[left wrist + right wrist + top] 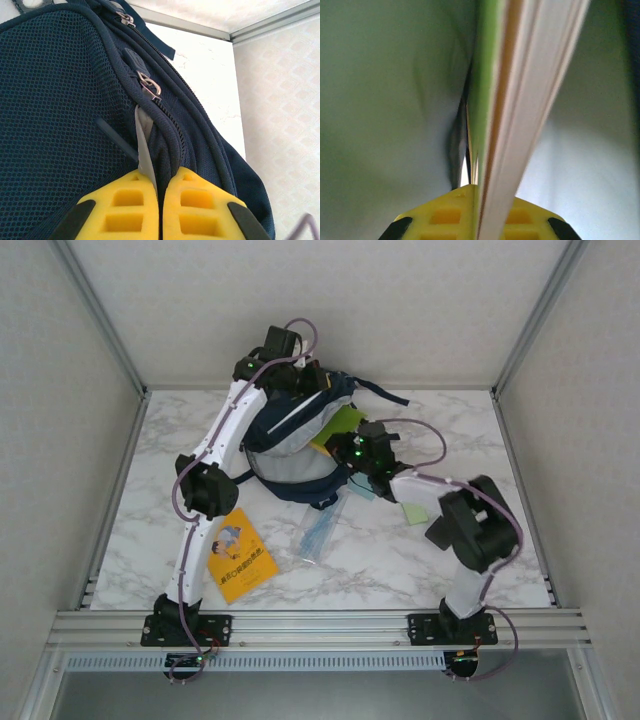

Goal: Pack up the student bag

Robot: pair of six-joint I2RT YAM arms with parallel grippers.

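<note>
The student bag point(275, 430) sits at the middle of the far half of the marble table point(450, 430), its navy shell slumped and its mouth gaping toward the right, with pale grey lining point(290, 462) exposed inside. The top of the bag is raised off the table at the far side. There the left gripper point(159, 192) has its yellow pads pressed together on the bag's rim, pinching a strip of grey lining and the corded zip edge between them. In the left wrist view, a metal zip pull point(149, 87) lies on the zip track just above the pinch, beside a panel of navy mesh. The right gripper point(476, 200) is clamped on a green book point(340, 423), its pads closed on the cover and white page block. The book stands edge-on in the right wrist view, and the surfaces around it are too blurred to identify. From above, the book lies at the right side of the bag's mouth, touching the rim. A clear packet point(318, 530) lies on the table just in front of the bag. A yellow booklet point(238, 555) lies near the left arm, apart from the bag. A pale green sheet point(415, 512) lies partly under the right arm.
</note>
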